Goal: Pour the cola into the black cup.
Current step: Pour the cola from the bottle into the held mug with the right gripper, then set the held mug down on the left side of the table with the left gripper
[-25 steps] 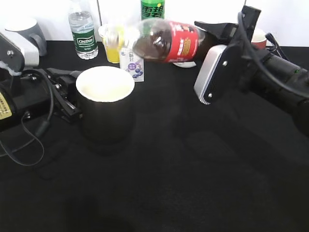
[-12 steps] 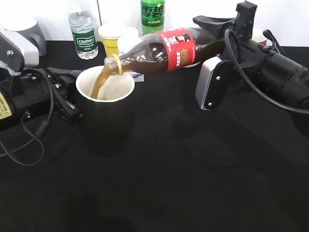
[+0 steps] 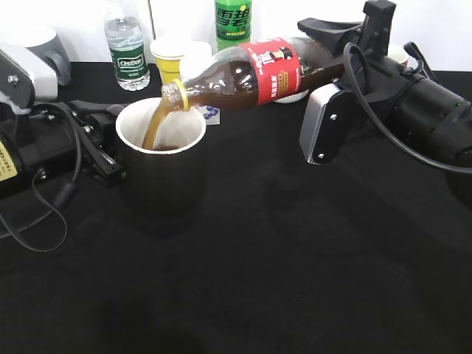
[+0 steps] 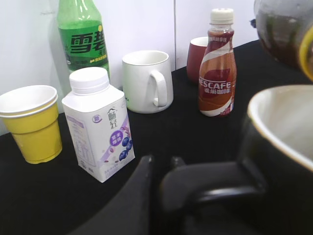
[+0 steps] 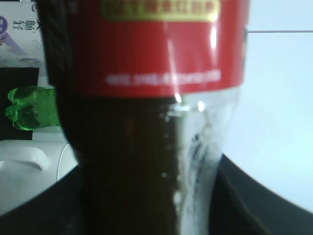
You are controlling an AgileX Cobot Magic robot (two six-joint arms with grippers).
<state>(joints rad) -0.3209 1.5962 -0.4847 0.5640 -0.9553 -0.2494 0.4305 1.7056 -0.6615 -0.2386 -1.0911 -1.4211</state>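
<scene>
The cola bottle (image 3: 251,70), clear with a red label, lies tilted with its mouth down to the left over the black cup (image 3: 161,158). A brown stream falls from the mouth into the cup, where dark liquid pools. My right gripper (image 3: 324,55) is shut on the bottle's lower body; the bottle fills the right wrist view (image 5: 142,117). My left gripper (image 3: 103,147) is shut on the cup's black handle (image 4: 210,188) at the cup's left side. The cup's rim (image 4: 279,132) shows at the right of the left wrist view, with the bottle's neck (image 4: 283,34) above it.
Behind the cup stand a water bottle (image 3: 125,48), a yellow paper cup (image 3: 168,63), a milk carton (image 4: 98,127), a green soda bottle (image 3: 233,22), a white mug (image 4: 146,81), a small Nescafe bottle (image 4: 217,68) and a reddish-brown mug (image 4: 196,54). A grey mug (image 3: 44,48) stands far left.
The bottle went from held level above the cup to tilted mouth-down over it. Cola started flowing into the cup and keeps flowing; liquid now shows in the cup. The left gripper stayed put.
</scene>
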